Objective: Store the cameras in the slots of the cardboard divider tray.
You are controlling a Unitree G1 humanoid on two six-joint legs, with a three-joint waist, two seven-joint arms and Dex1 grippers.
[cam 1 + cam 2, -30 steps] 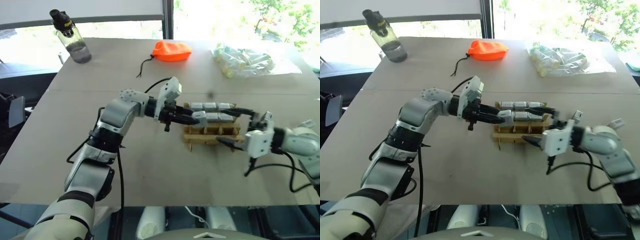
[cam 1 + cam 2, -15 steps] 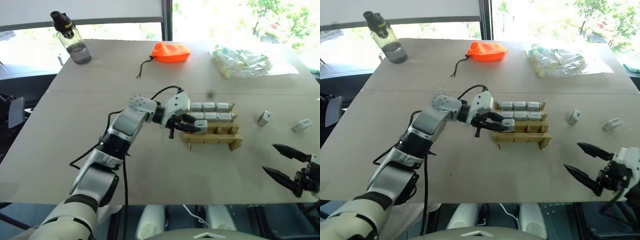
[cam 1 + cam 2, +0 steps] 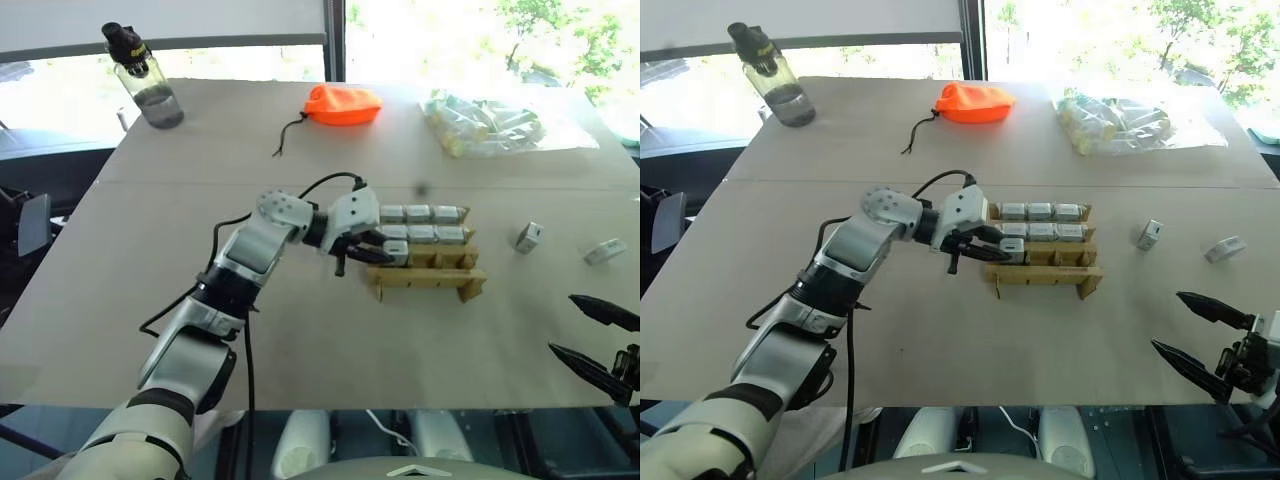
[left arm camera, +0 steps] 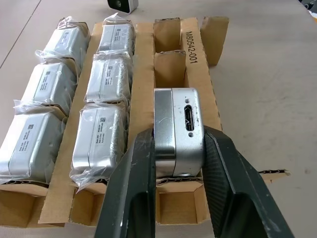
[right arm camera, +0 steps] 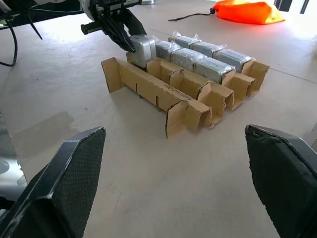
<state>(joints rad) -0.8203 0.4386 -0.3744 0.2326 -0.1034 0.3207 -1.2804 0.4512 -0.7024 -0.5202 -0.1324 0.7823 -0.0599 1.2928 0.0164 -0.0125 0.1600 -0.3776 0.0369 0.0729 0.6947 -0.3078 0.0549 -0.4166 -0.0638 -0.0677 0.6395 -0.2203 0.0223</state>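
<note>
The camera (image 4: 177,131) I am carrying is clamped between the two fingers of my left gripper (image 4: 178,163), port face up, at the near-left end of the cardboard divider tray (image 3: 425,268), right at the first slot of the near row; whether it already rests in the slot I cannot tell. The tray sits a little right of centre in the head view. Its two far rows each hold three wrapped cameras (image 4: 101,84), and in the near row the two slots beyond my held camera stand vacant. Two loose cameras lie on the table (image 3: 120,260) to the right of the tray: one (image 3: 528,237) just beside it, another (image 3: 604,251) nearer the right edge of the frame. My right gripper (image 3: 598,341) is at the lower right corner, well apart from the tray, its fingers spread wide with nothing between them. Along the top of the frame stand a water bottle (image 3: 145,77) at the upper left, an orange pouch (image 3: 343,103) in the middle and a clear plastic bundle (image 3: 485,120) at the upper right.
</note>
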